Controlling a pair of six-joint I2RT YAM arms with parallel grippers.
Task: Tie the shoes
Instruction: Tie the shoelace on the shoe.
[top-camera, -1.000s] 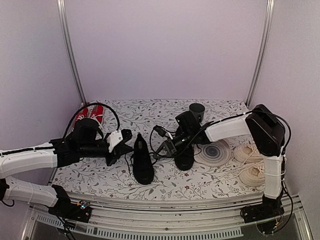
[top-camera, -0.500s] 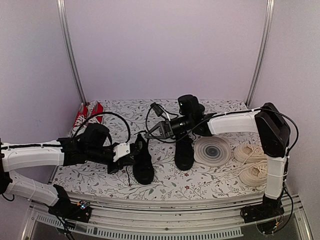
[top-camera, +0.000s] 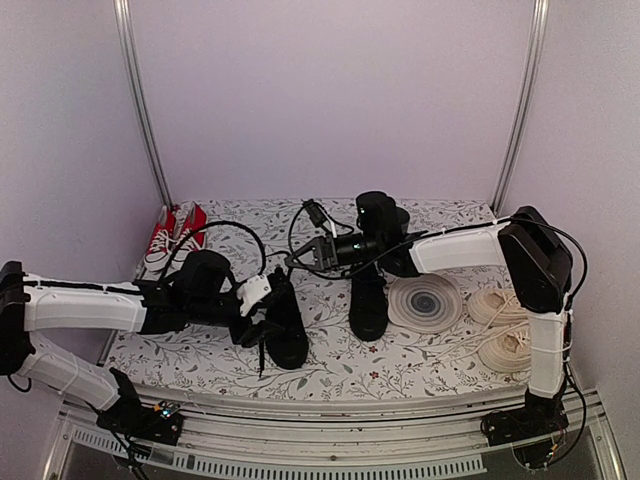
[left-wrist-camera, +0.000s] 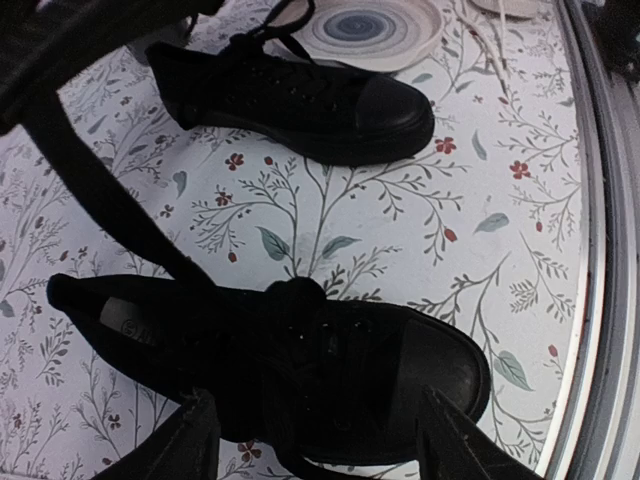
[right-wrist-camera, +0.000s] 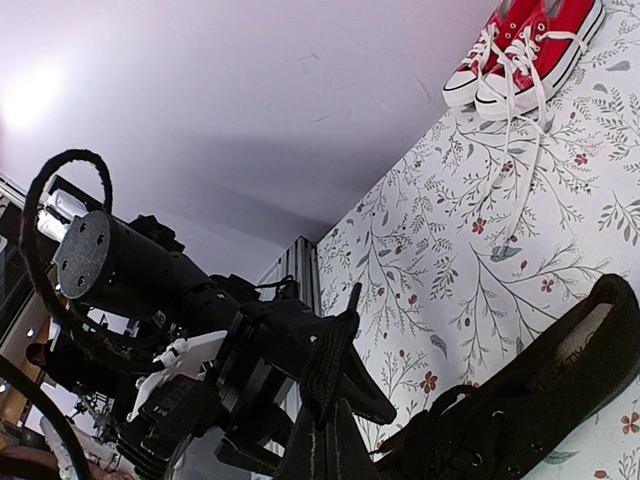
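Two black shoes lie on the floral table: the left shoe and the right shoe. My left gripper hovers at the left shoe's side. In the left wrist view it is open, its fingers spread over the left shoe with nothing gripped. My right gripper is raised above and behind that shoe, shut on a black lace that sticks up from its tips. A taut lace crosses the left wrist view above the shoe.
Small red-and-white sneakers stand at the back left. A round ringed plate lies right of the black shoes, with cream sneakers beyond it at the right edge. The table's front rail runs close below the shoes.
My left gripper has moved right to the left shoe and opened. My right gripper has lifted up and to the left, pulling the lace with it.
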